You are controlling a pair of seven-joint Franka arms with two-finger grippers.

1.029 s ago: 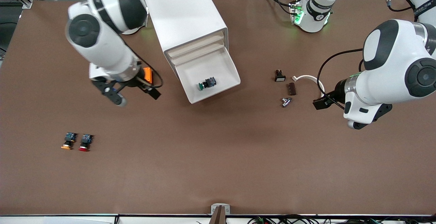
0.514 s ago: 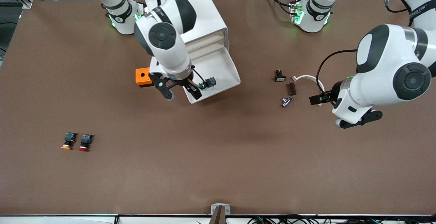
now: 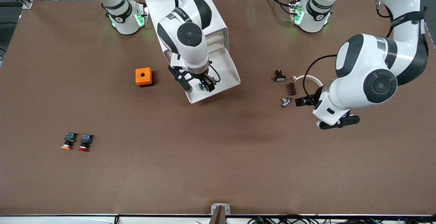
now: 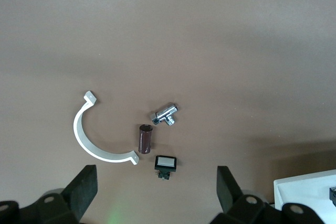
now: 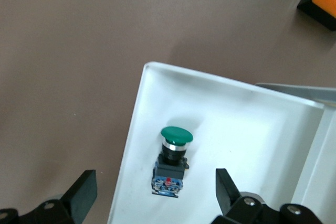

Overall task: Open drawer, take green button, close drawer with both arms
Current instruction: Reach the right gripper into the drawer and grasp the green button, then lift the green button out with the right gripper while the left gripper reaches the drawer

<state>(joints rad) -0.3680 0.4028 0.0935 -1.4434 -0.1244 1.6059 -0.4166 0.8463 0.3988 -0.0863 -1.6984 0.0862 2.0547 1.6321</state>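
Green-capped, the button [image 3: 201, 87] lay on its side inside the pulled-out bottom drawer [image 3: 229, 70], near that drawer's front corner, just above centre in the front view. In the right wrist view the button [image 5: 172, 161] sat between the two fingertips [image 5: 79, 192], so the right gripper [image 3: 197, 85] stood directly over it with its jaws spread wide and nothing between them. The button's long axis ran from green cap to blue-and-black body, roughly along the drawer's front wall and across the line joining the fingertips; a straight descent would, by my judgement, put one finger on each flank of the body.

Of the two arms, the right one was plainly the nearer: it reached down from its base at the upper left of the front view, forearm passing over the white cabinet [image 3: 185, 9], wrist pointing down into the drawer. The left gripper [image 3: 325, 113] waited over bare table at centre right, jaws likewise apart and empty, just beside a white curved clamp [image 3: 308, 78], a brown cylinder [image 3: 291, 88] and a chrome fitting [image 3: 285, 101].
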